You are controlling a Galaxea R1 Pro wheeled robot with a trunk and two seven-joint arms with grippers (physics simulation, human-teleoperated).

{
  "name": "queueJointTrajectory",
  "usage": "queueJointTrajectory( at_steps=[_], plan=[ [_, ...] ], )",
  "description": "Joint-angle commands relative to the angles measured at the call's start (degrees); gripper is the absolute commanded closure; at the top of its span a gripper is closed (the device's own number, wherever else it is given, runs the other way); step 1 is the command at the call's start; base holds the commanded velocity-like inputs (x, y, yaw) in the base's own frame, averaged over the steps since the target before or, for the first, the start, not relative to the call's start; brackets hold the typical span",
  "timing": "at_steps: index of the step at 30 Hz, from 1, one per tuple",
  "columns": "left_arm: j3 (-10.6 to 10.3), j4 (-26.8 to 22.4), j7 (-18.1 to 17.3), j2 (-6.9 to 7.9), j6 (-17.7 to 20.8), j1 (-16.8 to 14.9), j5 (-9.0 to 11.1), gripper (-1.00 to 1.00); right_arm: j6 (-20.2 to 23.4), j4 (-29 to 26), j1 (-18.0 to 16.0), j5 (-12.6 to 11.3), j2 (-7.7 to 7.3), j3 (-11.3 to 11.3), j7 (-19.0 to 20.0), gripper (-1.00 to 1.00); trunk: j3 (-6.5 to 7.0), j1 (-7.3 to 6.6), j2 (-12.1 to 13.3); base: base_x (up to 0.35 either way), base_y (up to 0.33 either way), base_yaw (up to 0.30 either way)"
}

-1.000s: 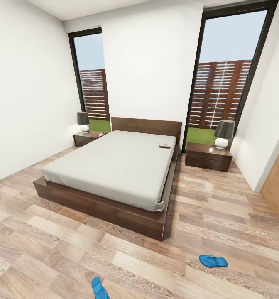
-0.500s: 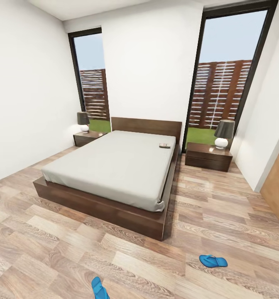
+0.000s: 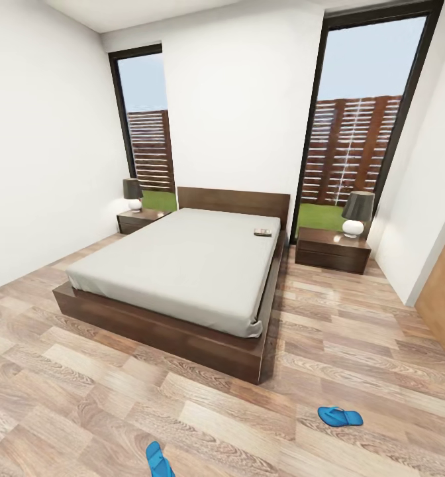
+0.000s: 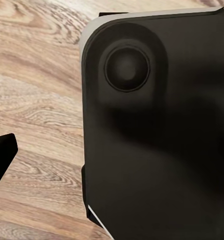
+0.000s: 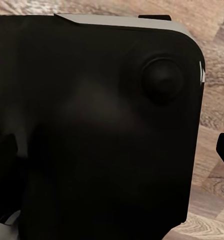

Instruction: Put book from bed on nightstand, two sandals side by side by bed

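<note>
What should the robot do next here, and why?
Probably drive forward along the right side of the bed toward the book. The book lies far off near the headboard, close to the right nightstand, well beyond arm's reach. The two sandals lie apart on the floor close by and could be handled later.

Bedroom count, from the head view

One bed (image 3: 183, 278), one book (image 3: 263, 232), two nightstands (image 3: 333, 250) (image 3: 140, 220), two lamps (image 3: 357, 213) (image 3: 132, 193), two blue sandals (image 3: 340, 416) (image 3: 159, 460), two tall windows (image 3: 360, 119) (image 3: 145, 129).
</note>
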Motion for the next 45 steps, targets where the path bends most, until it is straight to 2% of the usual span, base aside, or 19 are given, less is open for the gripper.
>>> queueJointTrajectory(
  at_steps=[1, 18, 45],
  plan=[
    [0.0, -0.1, 0.1, 0.0, -0.1, 0.0, 0.0, -1.0, 0.0, 0.0, 0.0, 0.0, 0.01, 0.0, -0.1, -1.0, -0.04, 0.0, 0.0, 0.0, 0.0, 0.0],
    [0.0, -0.1, 0.0, 0.03, -0.1, 0.0, 0.0, -1.0, 0.0, -2.3, 0.0, 0.0, 0.13, 0.0, -0.1, -1.0, -0.04, 0.0, 0.0, 0.0, 0.0, 0.0],
    [0.0, -0.1, 0.0, 0.07, -0.1, 0.0, 0.0, -1.0, 0.1, -2.6, 0.0, 0.0, 0.05, 0.0, -0.1, -1.0, -0.04, 0.0, 0.0, 0.0, 0.0, 0.0]
  ],
)
